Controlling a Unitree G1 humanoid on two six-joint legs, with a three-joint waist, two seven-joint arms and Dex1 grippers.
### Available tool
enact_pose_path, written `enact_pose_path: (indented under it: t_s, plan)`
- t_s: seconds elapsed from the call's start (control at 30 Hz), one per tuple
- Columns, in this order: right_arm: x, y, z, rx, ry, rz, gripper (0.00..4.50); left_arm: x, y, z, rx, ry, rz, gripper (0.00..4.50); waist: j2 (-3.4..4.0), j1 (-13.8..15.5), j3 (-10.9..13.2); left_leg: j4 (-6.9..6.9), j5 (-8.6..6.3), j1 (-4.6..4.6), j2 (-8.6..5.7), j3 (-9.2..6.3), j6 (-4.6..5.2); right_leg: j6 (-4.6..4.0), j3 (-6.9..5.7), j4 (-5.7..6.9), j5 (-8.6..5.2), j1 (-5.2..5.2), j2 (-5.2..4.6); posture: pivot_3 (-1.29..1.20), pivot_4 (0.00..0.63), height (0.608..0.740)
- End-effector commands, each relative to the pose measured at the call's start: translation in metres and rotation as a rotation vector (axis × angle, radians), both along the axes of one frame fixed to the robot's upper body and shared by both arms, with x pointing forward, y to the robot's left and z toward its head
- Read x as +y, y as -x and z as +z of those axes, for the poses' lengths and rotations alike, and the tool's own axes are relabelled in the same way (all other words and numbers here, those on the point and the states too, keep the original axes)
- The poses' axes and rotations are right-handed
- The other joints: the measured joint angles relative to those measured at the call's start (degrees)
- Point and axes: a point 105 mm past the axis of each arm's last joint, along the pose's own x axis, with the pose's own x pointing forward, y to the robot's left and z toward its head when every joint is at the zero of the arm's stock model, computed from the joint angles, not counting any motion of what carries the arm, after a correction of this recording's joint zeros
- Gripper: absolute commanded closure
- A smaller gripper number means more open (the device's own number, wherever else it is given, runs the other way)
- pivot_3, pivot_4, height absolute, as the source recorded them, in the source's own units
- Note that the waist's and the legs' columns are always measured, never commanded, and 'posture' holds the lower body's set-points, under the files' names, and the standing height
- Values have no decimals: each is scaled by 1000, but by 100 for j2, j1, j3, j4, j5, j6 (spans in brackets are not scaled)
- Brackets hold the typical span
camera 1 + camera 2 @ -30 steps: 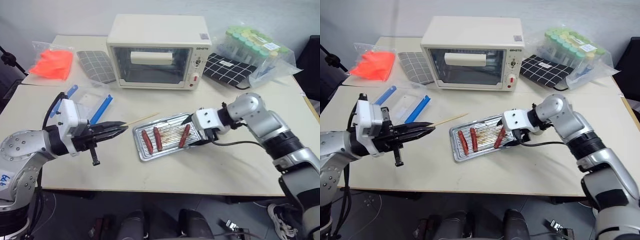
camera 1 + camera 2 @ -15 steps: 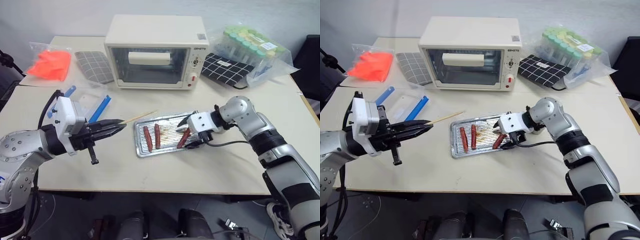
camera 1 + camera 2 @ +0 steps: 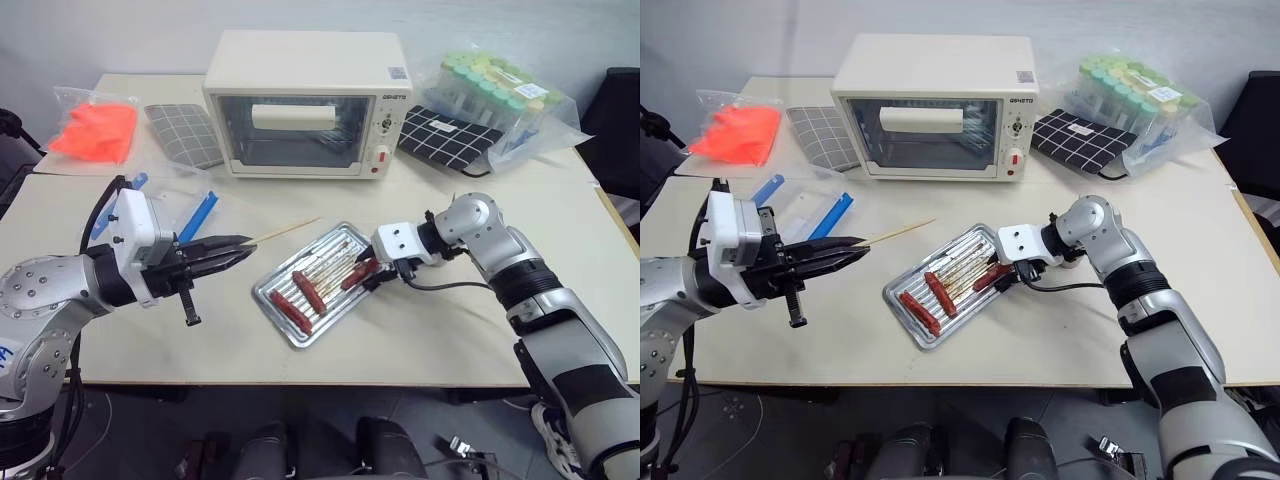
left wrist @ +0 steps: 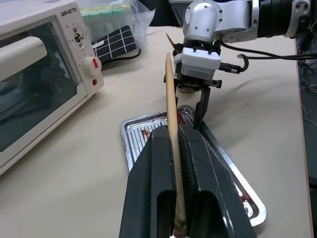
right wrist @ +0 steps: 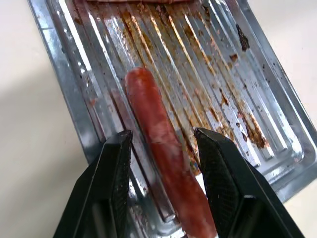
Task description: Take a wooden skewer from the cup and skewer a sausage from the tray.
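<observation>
My left gripper (image 3: 238,246) hovers over the table left of the tray, shut on a wooden skewer (image 3: 285,232) whose point aims toward the tray; the same skewer (image 4: 171,119) runs up between the fingers in the left wrist view. The shiny ribbed tray (image 3: 300,342) lies diagonally and holds three sausages. My right gripper (image 3: 365,276) is down at its far right end, open, its fingers (image 5: 116,178) straddling the rightmost sausage (image 5: 161,144) with slim gaps on both sides. The two other sausages (image 3: 300,300) lie toward the tray's near end. The cup is hidden behind my right wrist.
A cream toaster oven (image 3: 308,105) stands at the back, with a bag of green-capped tubes (image 3: 500,92) and a black grid mat (image 3: 450,135) to its right. A grey grid mat (image 3: 188,135), an orange bag (image 3: 95,125) and a clear box with blue clasps (image 3: 190,210) lie at the left.
The tray has turned from nearly straight to diagonal, its left end swinging toward the table's front. My right gripper's fingers have narrowed around the rightmost sausage. The left gripper and skewer stayed put.
</observation>
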Motion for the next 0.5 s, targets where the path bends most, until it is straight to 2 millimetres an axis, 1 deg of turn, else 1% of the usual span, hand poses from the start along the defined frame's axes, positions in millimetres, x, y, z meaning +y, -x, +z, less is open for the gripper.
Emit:
enact_pose_path:
  t_s: [0.03,0.2,0.37,0.47,0.5]
  plan:
    - [4,0,3,11,-25,-7,2462,0,1,7,-36,0,-6,4500,0,4,0,1,0,0,0,-1,0,0,0,0,0,0,0,0,150,740]
    - [11,4,3,70,-66,-18,2462,-1,1,6,-36,2,-6,4500,0,0,0,1,0,0,0,-2,0,0,0,3,0,0,0,0,150,740]
    - [11,8,-2,99,-62,-24,2462,-1,0,5,-34,-3,-7,4500,0,8,0,1,0,0,-2,-4,0,0,0,5,0,0,0,0,150,740]
    - [11,8,-5,128,-65,-51,3045,0,-1,5,-37,-4,-6,4500,0,7,0,1,0,0,-2,-4,0,0,0,5,0,0,0,0,150,740]
    - [11,8,-5,130,-65,-54,3404,0,-2,6,-38,-4,-6,4500,0,6,0,1,0,0,-2,-4,0,0,0,5,0,0,0,0,150,740]
